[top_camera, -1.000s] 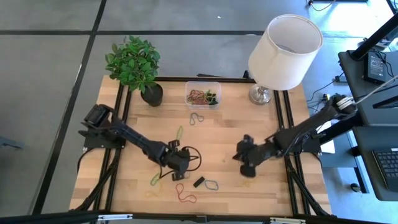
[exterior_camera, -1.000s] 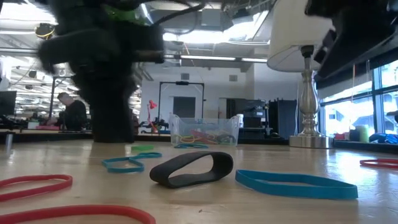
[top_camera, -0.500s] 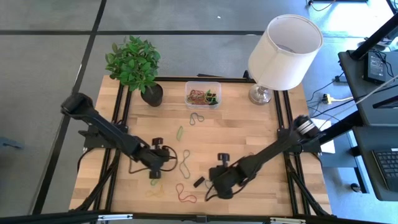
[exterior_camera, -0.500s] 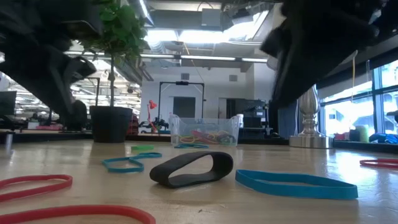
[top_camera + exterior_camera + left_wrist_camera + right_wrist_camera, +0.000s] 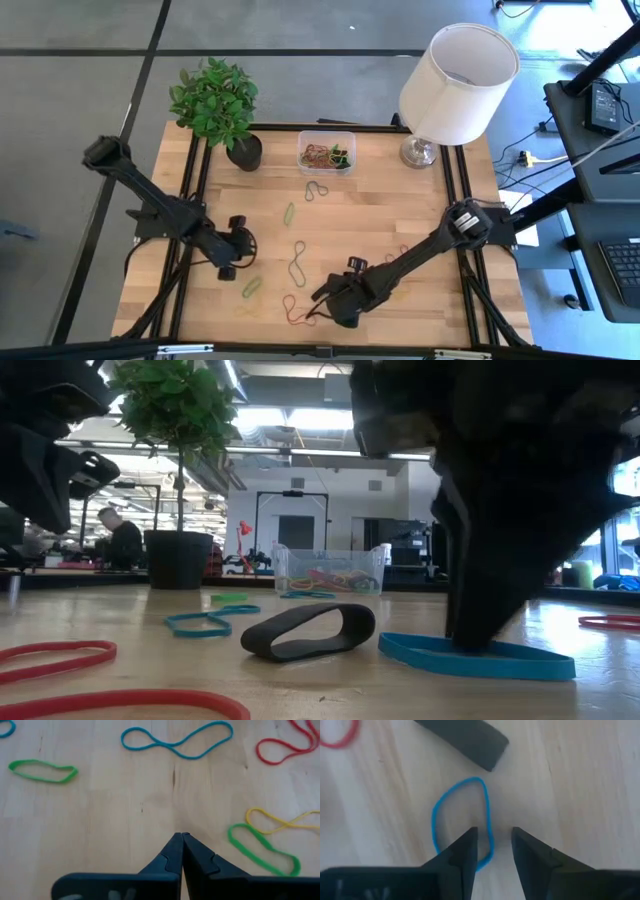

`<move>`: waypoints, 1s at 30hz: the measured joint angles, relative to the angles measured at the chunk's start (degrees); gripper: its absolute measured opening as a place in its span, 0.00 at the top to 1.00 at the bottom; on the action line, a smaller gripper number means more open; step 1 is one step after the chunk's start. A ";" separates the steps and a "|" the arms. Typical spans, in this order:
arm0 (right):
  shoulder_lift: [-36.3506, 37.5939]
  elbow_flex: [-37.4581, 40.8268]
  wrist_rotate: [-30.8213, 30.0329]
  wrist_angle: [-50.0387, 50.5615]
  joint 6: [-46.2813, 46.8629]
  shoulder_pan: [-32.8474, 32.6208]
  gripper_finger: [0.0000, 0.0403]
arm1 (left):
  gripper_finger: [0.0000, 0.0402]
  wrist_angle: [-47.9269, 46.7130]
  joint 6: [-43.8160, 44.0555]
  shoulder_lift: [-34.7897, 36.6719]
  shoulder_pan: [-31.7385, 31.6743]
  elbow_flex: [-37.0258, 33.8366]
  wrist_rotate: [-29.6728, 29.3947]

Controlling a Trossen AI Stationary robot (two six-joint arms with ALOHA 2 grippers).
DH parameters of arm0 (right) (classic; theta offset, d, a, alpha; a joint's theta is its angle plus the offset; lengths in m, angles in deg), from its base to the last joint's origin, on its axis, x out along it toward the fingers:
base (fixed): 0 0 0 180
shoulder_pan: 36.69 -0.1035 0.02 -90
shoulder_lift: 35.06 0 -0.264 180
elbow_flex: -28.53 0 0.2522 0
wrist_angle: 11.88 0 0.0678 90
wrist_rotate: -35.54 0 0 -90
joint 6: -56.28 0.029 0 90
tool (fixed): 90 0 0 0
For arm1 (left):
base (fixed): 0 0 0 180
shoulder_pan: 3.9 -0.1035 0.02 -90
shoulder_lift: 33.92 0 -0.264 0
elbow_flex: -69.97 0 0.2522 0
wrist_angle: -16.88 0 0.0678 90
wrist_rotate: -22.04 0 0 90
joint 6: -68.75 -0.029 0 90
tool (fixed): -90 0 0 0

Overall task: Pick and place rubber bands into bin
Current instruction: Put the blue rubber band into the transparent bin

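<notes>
Here, your right tool (image 5: 492, 845) stands low over the surface (image 5: 400, 215) near its front edge, fingers (image 5: 465, 851) parted narrowly and straddling one side of a blue rubber band (image 5: 462, 820) that lies flat, not lifted. A black band (image 5: 470, 737) lies just beyond it, a red one (image 5: 337, 735) off to the side.

Your left tool (image 5: 181, 840) hangs near the left edge of the surface, fingers pressed together, holding nothing. Ahead of it you have a blue band (image 5: 177, 742), a green band (image 5: 42, 770), a second green band (image 5: 262, 850) touching a yellow one (image 5: 282, 817), and a red band (image 5: 282, 745).

The bin (image 5: 327, 152) sits at the far edge, between the black plant pot (image 5: 244, 152) and the lamp (image 5: 455, 85); it holds a tangle of bands. More bands lie loose between bin and tools.

In the low view your right arm blocks much of the lamp, and a person (image 5: 118, 540) sits in the room behind.
</notes>
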 joint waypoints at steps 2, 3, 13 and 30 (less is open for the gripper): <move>-0.49 -0.04 0.40 0.49 0.72 0.02 0.71 | 1.00 1.25 -0.52 1.59 0.02 -1.81 0.06; -0.56 0.08 0.56 0.54 1.45 0.00 0.73 | 1.00 1.79 -0.91 2.26 0.02 -2.60 0.12; 1.23 1.19 1.83 2.08 8.00 0.42 0.97 | 1.00 19.14 -12.95 6.29 -5.55 -10.10 3.50; 14.40 1.25 -8.80 7.65 -9.43 14.80 1.00 | 1.00 21.61 -25.18 6.36 -29.46 -11.10 14.71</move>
